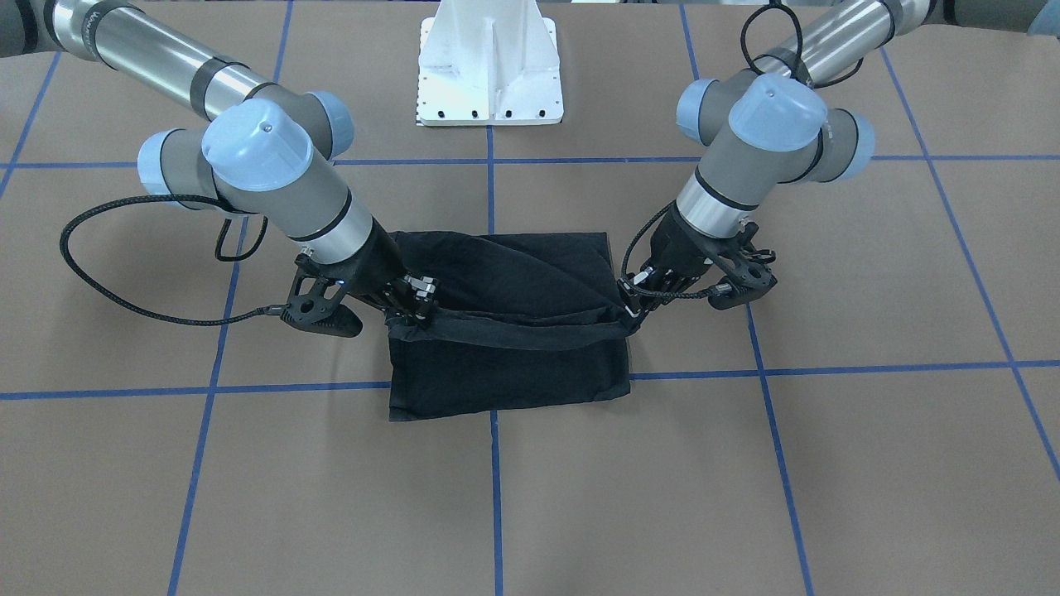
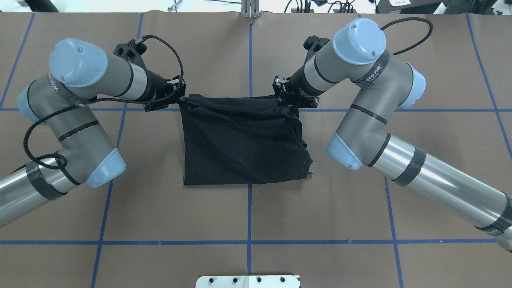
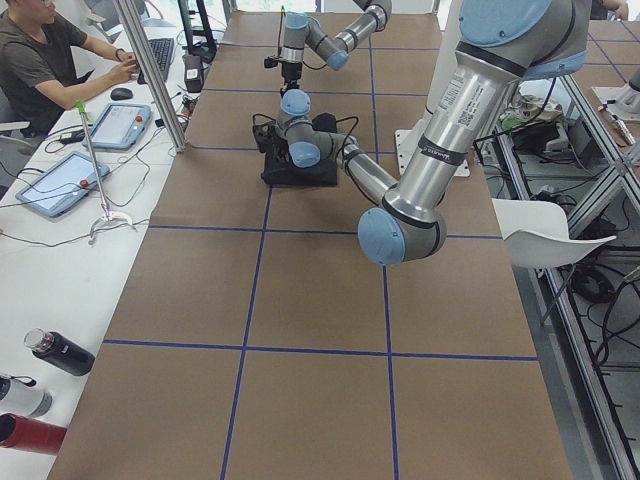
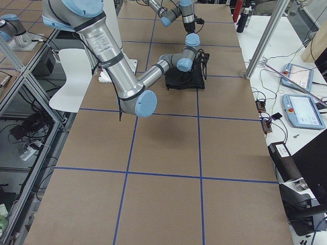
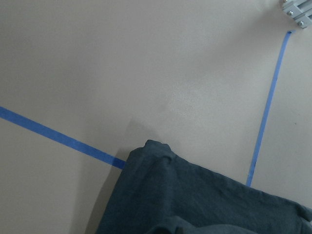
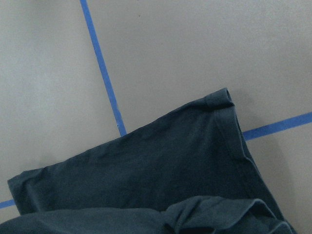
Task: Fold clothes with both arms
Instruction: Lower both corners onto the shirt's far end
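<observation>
Two corners are clamped: the black left gripper (image 2: 182, 100) and right gripper (image 2: 282, 102) each pinch one end of the raised edge of the black fabric T-shirt (image 2: 240, 140), centred on the brown table (image 2: 320, 200), evidently soft, light, sagging between holds

The work surface is a long table (image 1: 530, 513) covered in brown paper and divided into large rectangles by blue tape lines (image 1: 495, 497). Along one long side runs a white bench (image 3: 40, 300) carrying two touchscreen pendants (image 3: 118, 125), a keyboard (image 3: 160, 55) and several bottles (image 3: 60, 352), with a seated person (image 3: 40, 60) at its far end and an aluminium post (image 3: 150, 75) at its edge. On the opposite side, the robot's white body shell stands near an aluminium frame (image 3: 600, 130), with loose cables (image 4: 30, 122) below.
</observation>
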You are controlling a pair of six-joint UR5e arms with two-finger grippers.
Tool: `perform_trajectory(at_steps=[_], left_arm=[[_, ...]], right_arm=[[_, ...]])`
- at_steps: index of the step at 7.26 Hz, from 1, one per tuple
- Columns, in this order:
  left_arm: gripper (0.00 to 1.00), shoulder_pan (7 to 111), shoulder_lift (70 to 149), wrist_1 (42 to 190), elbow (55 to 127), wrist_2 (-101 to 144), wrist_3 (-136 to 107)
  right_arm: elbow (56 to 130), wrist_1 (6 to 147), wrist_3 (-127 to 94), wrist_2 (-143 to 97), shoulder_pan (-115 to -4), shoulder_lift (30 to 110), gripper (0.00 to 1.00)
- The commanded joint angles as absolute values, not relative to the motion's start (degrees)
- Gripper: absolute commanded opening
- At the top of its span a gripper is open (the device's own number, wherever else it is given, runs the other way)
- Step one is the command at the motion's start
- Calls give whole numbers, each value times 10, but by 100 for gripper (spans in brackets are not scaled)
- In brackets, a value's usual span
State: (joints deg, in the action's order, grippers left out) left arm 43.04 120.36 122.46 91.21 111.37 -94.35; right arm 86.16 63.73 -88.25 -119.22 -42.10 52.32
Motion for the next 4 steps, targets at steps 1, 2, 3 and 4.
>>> perform_trajectory(at_steps=[1,2,3,4], left_arm=[[0,431,1223,1253,867,1113,-946],[0,431,1232,1268,842,1112,-946],[0,431,1234,1283,828,1112,-945],[73,431,1234,1286,827,1110,-945]], right_arm=[[850,637,-882,-1187,-421,523,0],[846,636,-882,-1173,-421,522,0],[846,635,-881,-1167,-421,520,0],[845,625,-883,-1160,-421,518,98]])
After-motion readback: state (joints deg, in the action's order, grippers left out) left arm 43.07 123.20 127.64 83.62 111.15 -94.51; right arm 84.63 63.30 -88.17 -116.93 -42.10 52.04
